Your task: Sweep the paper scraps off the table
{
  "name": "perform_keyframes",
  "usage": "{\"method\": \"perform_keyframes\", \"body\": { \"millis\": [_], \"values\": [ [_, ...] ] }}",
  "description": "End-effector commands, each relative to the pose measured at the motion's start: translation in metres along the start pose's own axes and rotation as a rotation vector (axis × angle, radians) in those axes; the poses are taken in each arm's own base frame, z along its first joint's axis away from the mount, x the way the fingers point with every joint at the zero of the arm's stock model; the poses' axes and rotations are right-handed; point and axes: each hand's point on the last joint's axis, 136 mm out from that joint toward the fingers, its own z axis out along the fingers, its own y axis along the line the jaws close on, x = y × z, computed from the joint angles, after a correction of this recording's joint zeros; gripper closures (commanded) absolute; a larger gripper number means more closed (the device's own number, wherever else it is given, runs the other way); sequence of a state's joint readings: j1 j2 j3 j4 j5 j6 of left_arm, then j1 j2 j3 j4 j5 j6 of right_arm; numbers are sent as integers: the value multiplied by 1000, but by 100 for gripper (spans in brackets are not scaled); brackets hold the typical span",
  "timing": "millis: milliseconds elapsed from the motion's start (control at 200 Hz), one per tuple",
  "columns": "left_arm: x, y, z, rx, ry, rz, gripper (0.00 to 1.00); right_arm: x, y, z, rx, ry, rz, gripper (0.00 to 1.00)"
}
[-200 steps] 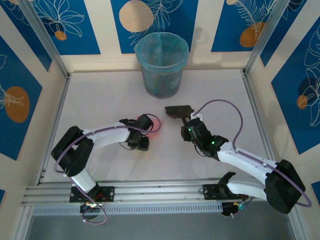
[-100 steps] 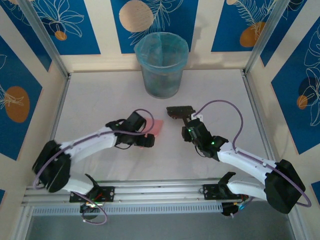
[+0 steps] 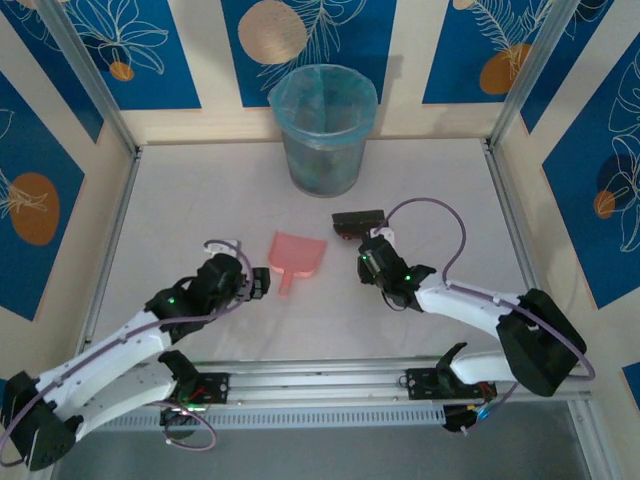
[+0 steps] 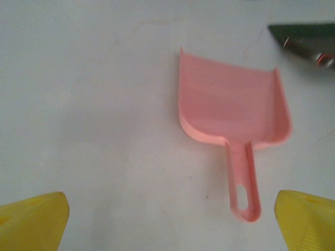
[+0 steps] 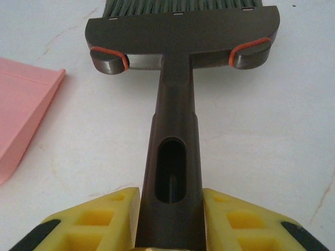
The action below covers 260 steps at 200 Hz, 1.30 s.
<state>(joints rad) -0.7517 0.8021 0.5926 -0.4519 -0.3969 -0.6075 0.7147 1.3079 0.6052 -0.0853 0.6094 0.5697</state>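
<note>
In right pincer, dark brush

White worktop, faintly marbled with grey, beige at the rim, with silver rails along the near edge. Plain salmon-pink dustpan. Dark grey-brown brush with two orange-red bands across its head and dull green bristles. Translucent teal liner in the bin. Bright yellow fingers on the left tool; same yellow, black-tipped, on the right tool. White arms with black joints and purple cables. Deep blue wall panels between cream stripes, patterned with white line-drawn leaves and tan and orange discs.
</note>
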Motion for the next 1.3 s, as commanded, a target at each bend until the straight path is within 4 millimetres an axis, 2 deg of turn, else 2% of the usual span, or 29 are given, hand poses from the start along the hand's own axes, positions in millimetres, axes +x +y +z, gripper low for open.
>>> {"method": "perform_keyframes", "body": {
  "millis": [0,90,255,365,515,700,735,830,925,995,1005,1030,1045,1130,1185,1275,1295],
  "values": [
    [-9,23,-11,-71,-90,-52,0,-2,9,2,7,-1,-19,73],
    [-14,30,-21,-75,-140,-84,0,-2,13,1,8,-18,-35,65],
    [-19,47,-35,-113,-213,-131,0,-6,11,-5,2,-53,-24,60],
    [-20,57,-41,-133,-256,-153,0,-10,9,-13,-18,-86,3,50],
    [-23,71,-50,-180,-313,-168,0,-15,7,-23,-52,-128,39,46],
    [-25,90,-61,-246,-381,-178,0,-21,-12,-35,-37,-159,140,42],
    [-25,87,-60,-225,-390,-173,0,-22,-20,-38,-28,-168,176,39],
    [-33,64,-57,-91,-425,-146,0,-22,-51,-47,4,-184,335,31],
    [-51,47,-64,10,-482,-204,0,-28,-80,-63,-12,-202,506,28],
    [-71,37,-69,23,-508,-229,0,-41,-86,-78,-72,-253,564,21],
    [-75,36,-70,19,-509,-231,0,-45,-86,-80,-80,-263,569,18],
    [-82,33,-70,11,-510,-240,0,-51,-88,-86,-91,-282,586,3],
    [-87,30,-69,5,-507,-241,0,-54,-91,-88,-91,-291,604,0],
    [-122,13,-67,-14,-509,-232,0,-82,-95,-101,-126,-342,636,1],
    [-146,12,-63,-48,-512,-250,0,-101,-101,-103,-112,-363,603,1],
    [-182,18,-50,-11,-518,-321,0,-116,-125,-90,-52,-304,613,1],
    [-189,24,-46,-9,-530,-344,0,-118,-133,-86,-36,-293,622,0]
  ]
}}
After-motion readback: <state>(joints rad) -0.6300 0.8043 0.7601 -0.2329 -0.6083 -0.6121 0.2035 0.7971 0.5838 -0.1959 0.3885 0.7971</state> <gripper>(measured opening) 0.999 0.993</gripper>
